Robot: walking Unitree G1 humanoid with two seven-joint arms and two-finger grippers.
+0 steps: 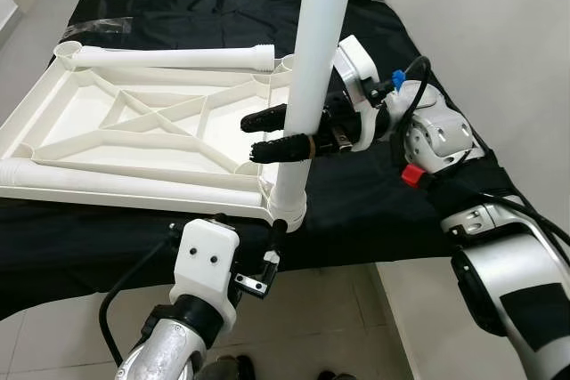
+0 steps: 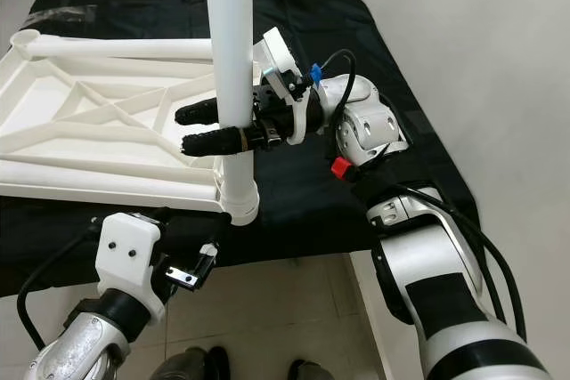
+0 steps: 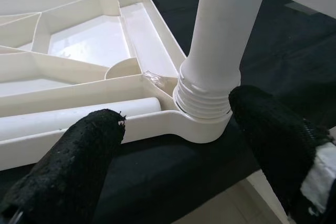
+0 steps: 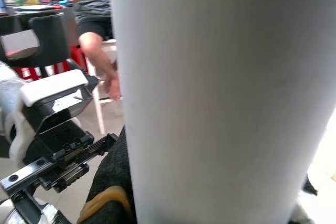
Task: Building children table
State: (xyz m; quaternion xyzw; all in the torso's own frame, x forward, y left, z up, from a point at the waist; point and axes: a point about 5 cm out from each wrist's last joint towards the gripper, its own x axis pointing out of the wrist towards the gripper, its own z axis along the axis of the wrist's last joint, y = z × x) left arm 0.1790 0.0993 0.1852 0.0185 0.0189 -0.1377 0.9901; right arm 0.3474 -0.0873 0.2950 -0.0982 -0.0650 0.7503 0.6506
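Observation:
The white plastic table top (image 1: pixel 134 189) lies upside down on a black cloth. A white table leg (image 1: pixel 316 42) stands upright in the near right corner socket (image 1: pixel 289 206), and its threaded end (image 3: pixel 205 100) shows just above the socket. My right gripper (image 1: pixel 251 135) is open around this leg at mid-height, one finger on each side. My left gripper (image 3: pixel 178 150) is open just below the table's front edge, its fingertips (image 3: pixel 79 166) apart on either side of the socket and not touching it.
Two loose legs lie on the table top, one along the far rim (image 1: pixel 169 58) and one along the near rim (image 1: pixel 107 186). The black cloth (image 1: pixel 374 211) covers the support. A wall stands close on the right. A person (image 4: pixel 89 19) sits beyond.

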